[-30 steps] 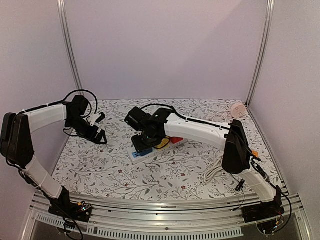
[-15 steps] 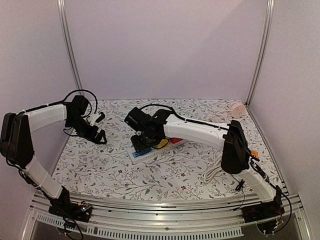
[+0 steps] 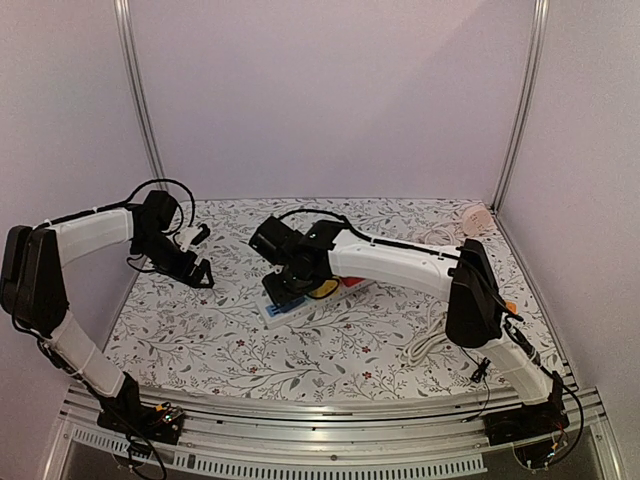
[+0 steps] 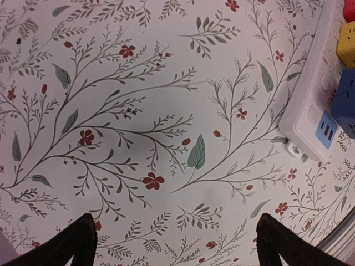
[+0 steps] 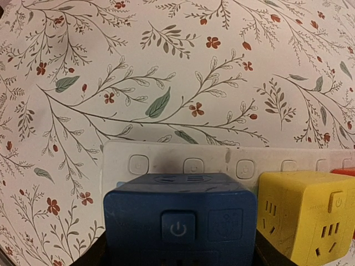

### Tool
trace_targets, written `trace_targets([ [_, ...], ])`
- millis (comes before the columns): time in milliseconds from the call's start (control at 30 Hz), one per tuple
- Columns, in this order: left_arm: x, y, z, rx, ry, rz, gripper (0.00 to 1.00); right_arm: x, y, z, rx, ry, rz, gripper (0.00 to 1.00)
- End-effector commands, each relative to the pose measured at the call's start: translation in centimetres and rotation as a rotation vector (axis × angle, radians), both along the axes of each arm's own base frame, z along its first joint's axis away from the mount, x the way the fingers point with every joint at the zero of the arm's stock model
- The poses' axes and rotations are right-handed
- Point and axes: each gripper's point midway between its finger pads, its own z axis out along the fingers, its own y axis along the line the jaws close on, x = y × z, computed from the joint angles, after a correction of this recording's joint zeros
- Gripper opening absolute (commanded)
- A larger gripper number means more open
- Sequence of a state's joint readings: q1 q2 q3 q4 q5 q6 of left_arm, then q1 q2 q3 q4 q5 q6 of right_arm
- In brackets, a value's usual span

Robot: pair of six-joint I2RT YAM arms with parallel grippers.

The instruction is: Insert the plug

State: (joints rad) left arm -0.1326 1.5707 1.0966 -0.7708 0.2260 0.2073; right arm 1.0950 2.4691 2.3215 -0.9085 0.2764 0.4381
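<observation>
The plug is a blue cube (image 5: 180,219) with a power button on its near face. My right gripper (image 5: 180,256) is shut on it, one dark finger at each side. It stands over the left end of the white power strip (image 5: 194,158); whether it is seated I cannot tell. From above, the right gripper (image 3: 290,285) covers most of the blue plug (image 3: 288,305) on the strip (image 3: 270,314). My left gripper (image 4: 176,244) hangs open over bare tablecloth, left of the strip (image 4: 310,111) and the blue plug (image 4: 346,102). It is the left gripper (image 3: 200,254) at the table's left.
A yellow cube plug (image 5: 302,213) sits on the strip right beside the blue one, with a red one (image 5: 344,172) past it. A white cable (image 3: 430,345) loops on the floral cloth at the right. A pink object (image 3: 478,217) lies in the back right corner. Walls enclose the table.
The right wrist has shifted very slightly above the strip, still gripping the blue plug. The left arm has not moved.
</observation>
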Motion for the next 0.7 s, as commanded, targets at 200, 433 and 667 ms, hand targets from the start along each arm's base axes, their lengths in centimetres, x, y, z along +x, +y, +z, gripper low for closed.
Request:
trace_targets([
  [200,-1.0,-1.9,-2.0,-0.039,0.073,-0.050,0.97,0.5,-0.9,1.4,-0.009,-0.014,0.052,0.00],
  [433,-1.4,-2.9,-2.3,-0.028,0.077,-0.095,0.97,0.8,-0.5,4.0,0.075,-0.051,0.041,0.00],
  [667,-1.4,-2.9,-2.3,-0.018,0.073,-0.099,0.97,0.5,-0.6,4.4,0.090,-0.043,0.034,0.00],
])
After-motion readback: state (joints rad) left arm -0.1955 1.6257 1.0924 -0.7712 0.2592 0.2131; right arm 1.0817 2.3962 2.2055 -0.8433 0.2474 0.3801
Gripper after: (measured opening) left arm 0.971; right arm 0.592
